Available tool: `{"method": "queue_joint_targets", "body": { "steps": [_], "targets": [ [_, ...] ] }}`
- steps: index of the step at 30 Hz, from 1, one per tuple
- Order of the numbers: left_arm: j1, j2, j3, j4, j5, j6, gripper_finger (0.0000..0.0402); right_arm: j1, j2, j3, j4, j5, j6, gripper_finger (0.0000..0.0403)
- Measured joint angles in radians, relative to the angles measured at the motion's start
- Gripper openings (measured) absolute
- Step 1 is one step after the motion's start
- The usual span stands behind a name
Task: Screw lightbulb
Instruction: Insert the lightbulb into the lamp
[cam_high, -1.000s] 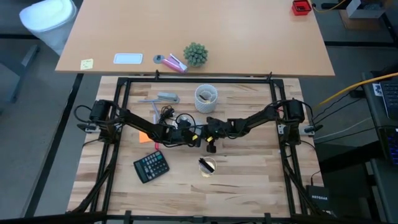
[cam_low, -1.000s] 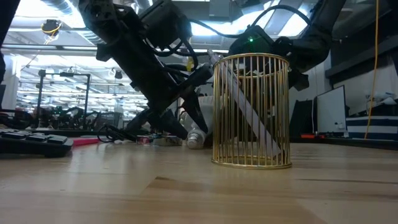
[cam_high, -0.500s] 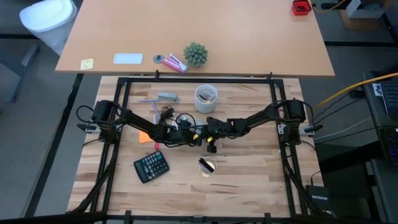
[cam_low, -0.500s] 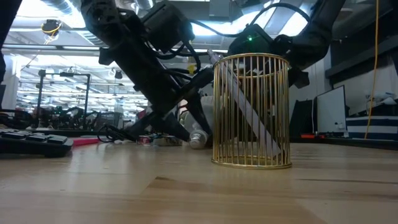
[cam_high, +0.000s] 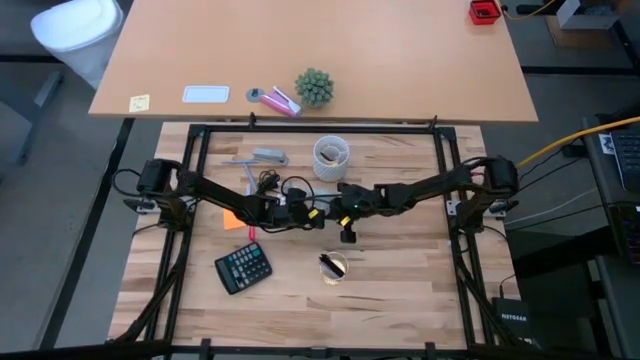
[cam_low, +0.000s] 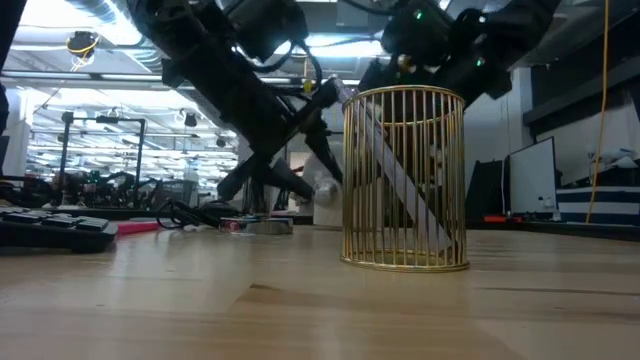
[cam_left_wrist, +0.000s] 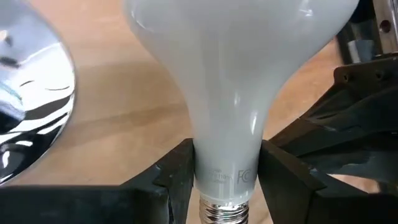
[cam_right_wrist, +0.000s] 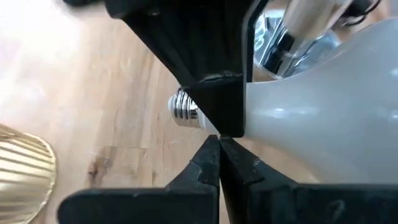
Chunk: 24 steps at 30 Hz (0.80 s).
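Observation:
The lightbulb (cam_left_wrist: 236, 74) is white and pear-shaped with a grey screw base (cam_right_wrist: 185, 109). My left gripper (cam_left_wrist: 227, 177) is shut on it near the table's middle (cam_high: 312, 213). In the low view the lightbulb (cam_low: 325, 187) hangs clear of the wood. My right gripper (cam_right_wrist: 219, 152) is shut and empty, and it reaches in from the right (cam_high: 340, 207) with its tips just beside the bulb's neck. The round silver socket (cam_left_wrist: 28, 118) lies on the table near the bulb. My left gripper pinches the bulb's narrow neck (cam_left_wrist: 227, 155), just above the screw base, between its two fingers. The fingers slant down from the table's left, with the base toward the palm and the globe pointing out past the fingertips. The bulb is lifted clear of the table. My right gripper's shut tips stand right by the neck; I cannot tell whether they touch it.
A gold wire cup (cam_low: 405, 180) stands toward the near edge (cam_high: 333, 267). A calculator (cam_high: 243, 268) lies near left, and a white cup (cam_high: 331, 155) stands at the far middle. A grey tool (cam_high: 268, 157), black cords (cam_high: 265, 183) and an orange scrap (cam_high: 232, 220) lie on the left half.
My left gripper has risen a little with the bulb, which lay low by the table and now hangs clear above it. My right gripper has gone up as well and slightly toward the table's right edge. It has stayed shut.

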Motion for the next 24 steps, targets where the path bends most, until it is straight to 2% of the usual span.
{"method": "queue_joint_targets", "body": {
  "steps": [9,18,24],
  "targets": [
    [0.007,-0.087,0.000,-0.025,-0.009,0.080,0.0153,0.000,-0.122,0.000,-0.082,0.005,-0.002,0.0005],
    [0.009,-0.187,0.000,-0.123,-0.018,0.175,0.0153,-0.001,-0.231,-0.001,-0.182,0.007,-0.023,0.0005],
    [0.011,-0.270,0.000,-0.191,-0.134,0.292,0.0153,-0.002,-0.280,-0.002,-0.218,0.017,-0.034,0.0005]
  ]
}}
